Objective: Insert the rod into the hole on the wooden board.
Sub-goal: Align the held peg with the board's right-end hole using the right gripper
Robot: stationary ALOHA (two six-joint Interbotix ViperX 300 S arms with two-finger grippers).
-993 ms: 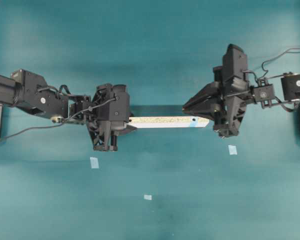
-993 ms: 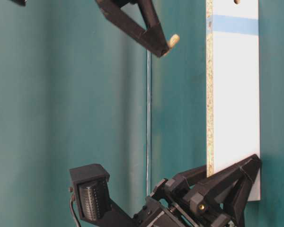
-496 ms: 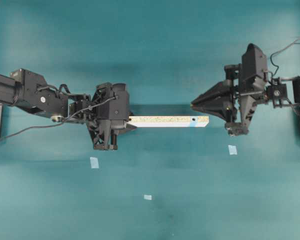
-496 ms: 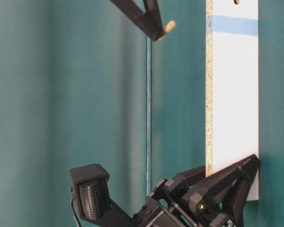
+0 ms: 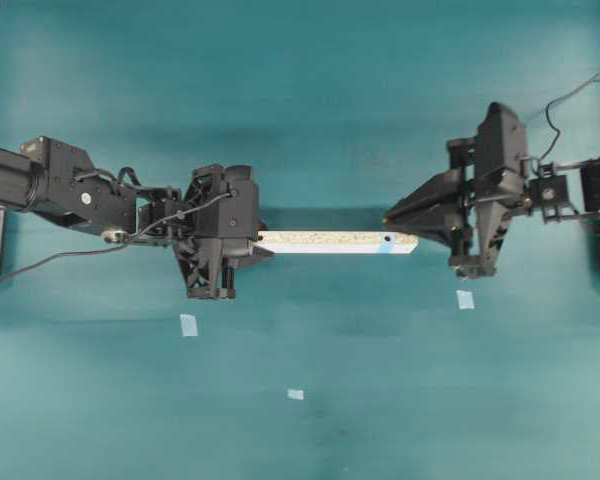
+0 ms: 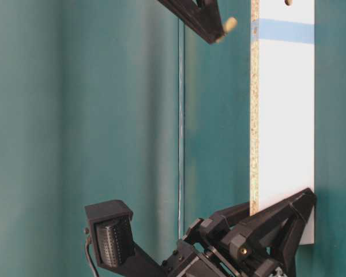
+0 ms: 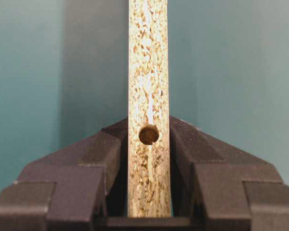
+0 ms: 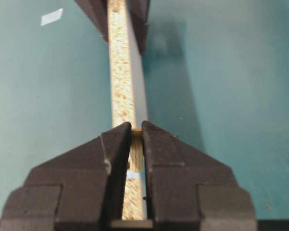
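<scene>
The wooden board (image 5: 330, 242) stands on the table, speckled edge up. My left gripper (image 5: 261, 244) is shut on its unmarked end, and its jaws flank the like hole there (image 7: 149, 134). The board's blue mark (image 6: 282, 30) and the hole (image 5: 388, 240) lie at the far end. My right gripper (image 5: 387, 216) is shut on the rod (image 6: 229, 24), a short cream dowel poking out of its tips. The rod (image 8: 137, 144) hangs just off the speckled edge (image 6: 255, 86), level with the blue band and not touching it.
Three pale-blue tape squares lie on the teal table: one (image 5: 188, 324) below the left arm, one (image 5: 465, 299) below the right arm, one (image 5: 296, 394) near the front middle. The left arm's body (image 5: 70, 190) reaches in from the left edge.
My right gripper has carried the rod closer to the board's speckled edge, up to the level of the blue band. The left gripper and board have held still.
</scene>
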